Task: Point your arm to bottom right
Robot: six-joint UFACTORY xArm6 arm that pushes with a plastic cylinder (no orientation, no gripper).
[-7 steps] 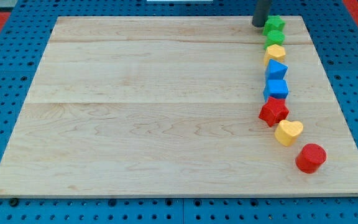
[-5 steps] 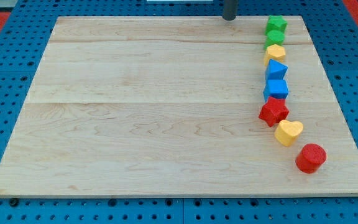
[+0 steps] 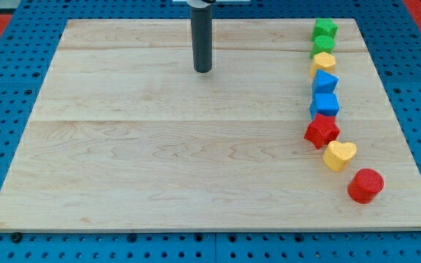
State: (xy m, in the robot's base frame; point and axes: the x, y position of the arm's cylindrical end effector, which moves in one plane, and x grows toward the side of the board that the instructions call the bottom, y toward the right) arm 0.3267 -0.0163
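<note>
- The big pale wooden board (image 3: 159,146) looks smooth and matt, with fine grain lines and long plank seams running from its left edge to its right edge.
- The blue sheet with round holes (image 3: 20,248) under the board looks hard and a little shiny.
- The dark grey round rod looks smooth and dull down to my tip (image 3: 203,70).
- The red round block (image 3: 365,185), near the board's bottom right corner, looks like smooth plastic with a soft shine.
- The yellow heart-shaped block (image 3: 339,155) looks the same.
</note>
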